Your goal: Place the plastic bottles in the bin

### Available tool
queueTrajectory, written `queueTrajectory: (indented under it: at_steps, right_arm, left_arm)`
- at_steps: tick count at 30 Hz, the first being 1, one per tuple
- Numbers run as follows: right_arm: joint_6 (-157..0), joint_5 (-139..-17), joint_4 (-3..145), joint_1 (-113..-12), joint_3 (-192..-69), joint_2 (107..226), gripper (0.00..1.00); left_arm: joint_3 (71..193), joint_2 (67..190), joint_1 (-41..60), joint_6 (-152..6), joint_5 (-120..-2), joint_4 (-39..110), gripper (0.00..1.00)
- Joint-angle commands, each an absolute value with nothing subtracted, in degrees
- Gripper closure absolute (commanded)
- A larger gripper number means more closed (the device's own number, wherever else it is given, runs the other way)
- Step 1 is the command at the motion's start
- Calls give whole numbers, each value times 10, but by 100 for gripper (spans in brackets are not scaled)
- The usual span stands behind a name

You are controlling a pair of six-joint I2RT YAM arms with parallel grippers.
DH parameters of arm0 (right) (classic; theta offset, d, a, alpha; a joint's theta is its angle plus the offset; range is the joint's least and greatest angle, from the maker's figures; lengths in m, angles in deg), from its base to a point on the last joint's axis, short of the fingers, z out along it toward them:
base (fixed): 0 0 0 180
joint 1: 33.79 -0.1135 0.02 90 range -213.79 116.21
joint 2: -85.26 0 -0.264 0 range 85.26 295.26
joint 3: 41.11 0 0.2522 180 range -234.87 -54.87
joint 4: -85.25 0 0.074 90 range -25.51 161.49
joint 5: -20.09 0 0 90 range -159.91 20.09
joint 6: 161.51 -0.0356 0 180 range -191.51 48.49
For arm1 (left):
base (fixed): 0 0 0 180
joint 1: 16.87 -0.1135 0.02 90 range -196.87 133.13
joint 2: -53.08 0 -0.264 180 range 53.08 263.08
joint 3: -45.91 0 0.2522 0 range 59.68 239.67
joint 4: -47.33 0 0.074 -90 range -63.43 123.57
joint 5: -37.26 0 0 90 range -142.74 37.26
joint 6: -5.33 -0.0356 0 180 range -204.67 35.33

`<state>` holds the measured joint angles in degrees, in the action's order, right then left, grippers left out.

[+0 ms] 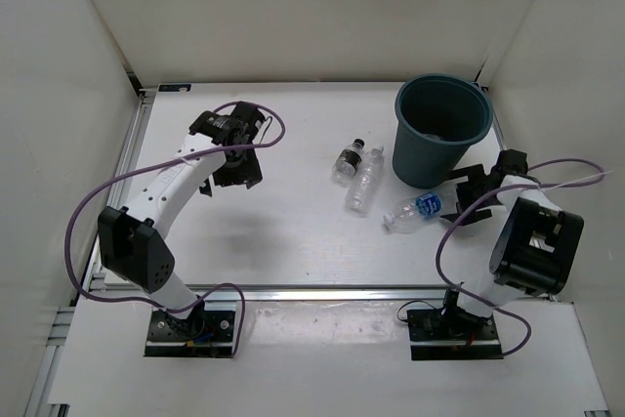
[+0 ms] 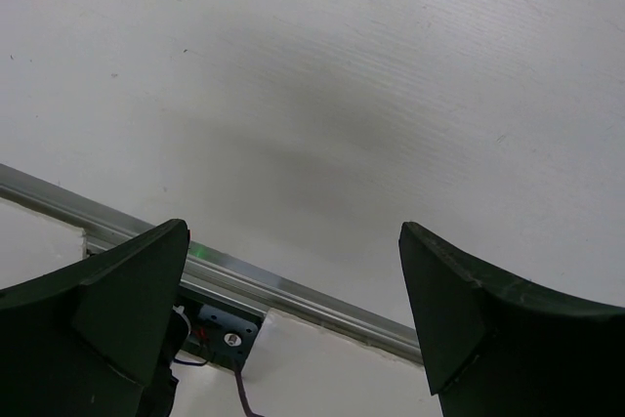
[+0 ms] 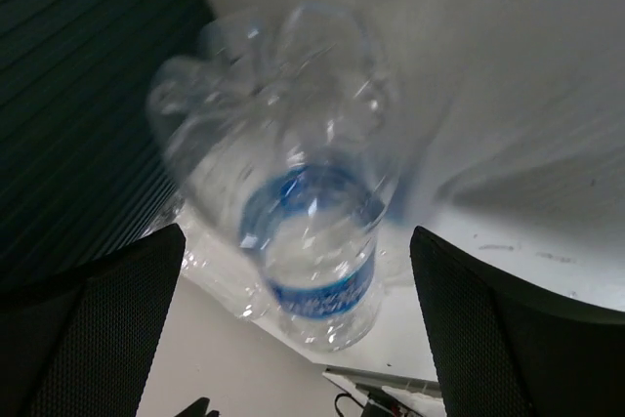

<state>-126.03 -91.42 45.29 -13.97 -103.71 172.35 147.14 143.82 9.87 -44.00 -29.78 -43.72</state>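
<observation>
The teal bin [image 1: 441,134] stands upright at the back right. A blue-label bottle [image 1: 415,210] lies on the table just in front of it. In the right wrist view this bottle [image 3: 312,241] sits blurred between my right gripper's [image 3: 295,236] spread fingers, which do not touch it. The right gripper [image 1: 457,196] is open at the bottle's base end, beside the bin wall [image 3: 78,95]. A dark-label bottle [image 1: 349,160] and a plain bottle [image 1: 364,183] lie left of the bin. The red-label bottle is not in view. My left gripper [image 1: 237,171] is open and empty over bare table [image 2: 293,231].
White walls enclose the table on three sides. A metal rail [image 2: 293,290] runs along the near table edge, with the arm bases [image 1: 190,329] in front of it. Purple cables [image 1: 88,204] loop beside both arms.
</observation>
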Motion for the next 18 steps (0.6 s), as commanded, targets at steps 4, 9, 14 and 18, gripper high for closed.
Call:
queueTrajectory:
  at_steps: [4, 9, 14, 18]
  right_arm:
    - [-1224, -925, 414, -137, -1085, 1804, 4]
    - [-1196, -898, 366, -137, -1097, 1826, 37]
    - [-1168, -840, 257, -151, -1127, 1747, 65]
    - [-1167, -769, 143, -209, -1186, 1616, 74]
  left_arm:
    - [1478, 1445, 100, -444, -286, -438, 0]
    - [1478, 1450, 100, -444, -286, -438, 0]
    - [1484, 1455, 100, -439, -286, -443, 0]
    - [1484, 1461, 100, -434, -286, -443, 0]
